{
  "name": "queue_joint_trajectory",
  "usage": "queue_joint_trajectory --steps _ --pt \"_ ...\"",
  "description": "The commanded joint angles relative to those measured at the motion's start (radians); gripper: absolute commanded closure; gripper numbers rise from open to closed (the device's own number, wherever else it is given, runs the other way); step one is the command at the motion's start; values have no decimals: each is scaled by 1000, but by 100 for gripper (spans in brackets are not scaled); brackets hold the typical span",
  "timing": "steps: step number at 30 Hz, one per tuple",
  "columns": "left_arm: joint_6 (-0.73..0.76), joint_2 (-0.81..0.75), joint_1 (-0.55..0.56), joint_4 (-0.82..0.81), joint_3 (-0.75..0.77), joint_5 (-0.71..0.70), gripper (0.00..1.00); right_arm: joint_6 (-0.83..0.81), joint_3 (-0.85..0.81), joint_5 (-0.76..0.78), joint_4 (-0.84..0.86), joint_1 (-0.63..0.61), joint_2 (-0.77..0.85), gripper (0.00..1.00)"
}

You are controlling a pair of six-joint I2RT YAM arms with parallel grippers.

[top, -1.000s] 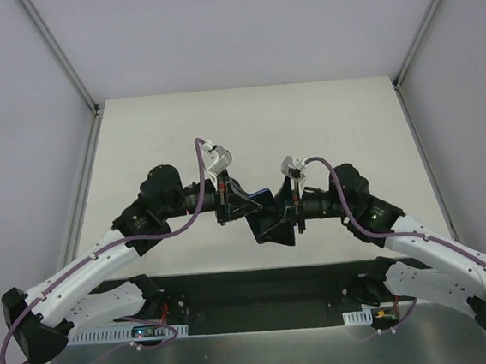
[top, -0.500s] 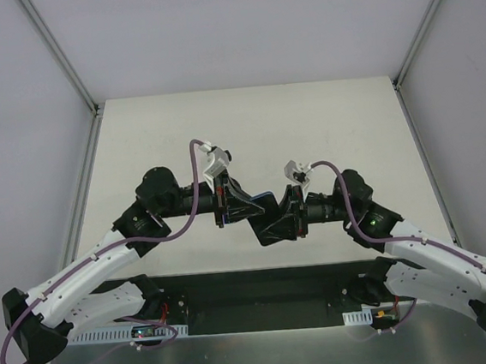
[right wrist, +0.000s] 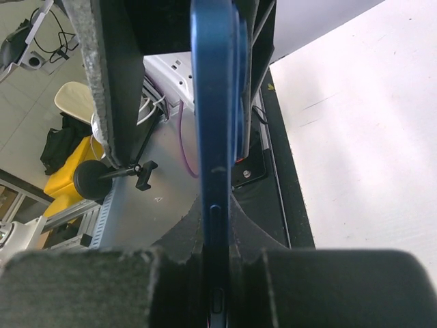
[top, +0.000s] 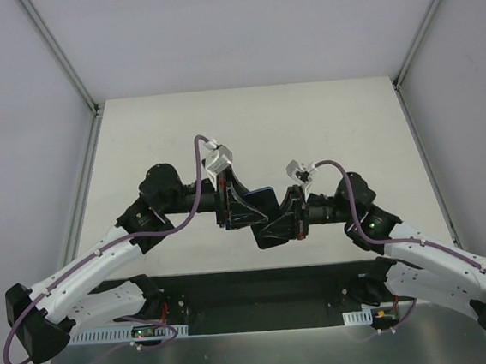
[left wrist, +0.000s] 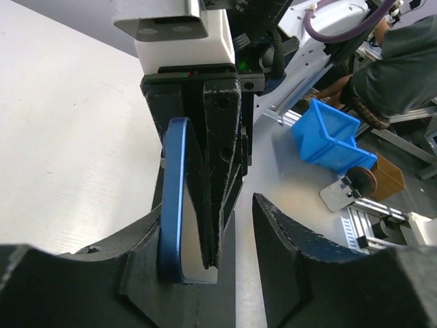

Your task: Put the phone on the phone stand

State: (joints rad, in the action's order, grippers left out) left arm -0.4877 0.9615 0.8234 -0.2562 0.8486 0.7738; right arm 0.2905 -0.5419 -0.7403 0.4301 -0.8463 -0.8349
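Mid-worktop [top: 323, 123] handover | we see the thin, dark, blue-edged rectangular phone [right wrist: 215, 137] edge-on, pinched by the right end effector [right wrist: 215, 273], long axis running roughly front to back | left end effector [left wrist: 205, 212] spread, straddling it | all-black phone stand out of view.

Fixed overhead view from behind; wrist views close-up — seemingly face to face — both on the phone [left wrist: 171, 205].

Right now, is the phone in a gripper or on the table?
In a gripper. The right gripper is shut on the phone, above the table; the left gripper stands open around it.
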Motion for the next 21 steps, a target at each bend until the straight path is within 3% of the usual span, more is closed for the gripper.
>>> queue_joint_trajectory --steps 1,3,4,6,16,21 --pt "-8 3 2 -23 50 68 56 39 -10 35 154 6 10 99" --pt "-6 2 3 -17 50 71 59 41 -9 39 157 6 11 99" --pt "-8 0 2 -15 50 70 70 41 -9 41 156 7 10 99" --pt "-8 9 2 -14 55 79 75 42 -4 41 156 6 10 99" --pt "-54 46 2 -76 83 105 64 52 7 13 173 6 -3 99" --pt "-81 54 2 -115 87 101 87 65 -3 -8 199 4 -24 99"
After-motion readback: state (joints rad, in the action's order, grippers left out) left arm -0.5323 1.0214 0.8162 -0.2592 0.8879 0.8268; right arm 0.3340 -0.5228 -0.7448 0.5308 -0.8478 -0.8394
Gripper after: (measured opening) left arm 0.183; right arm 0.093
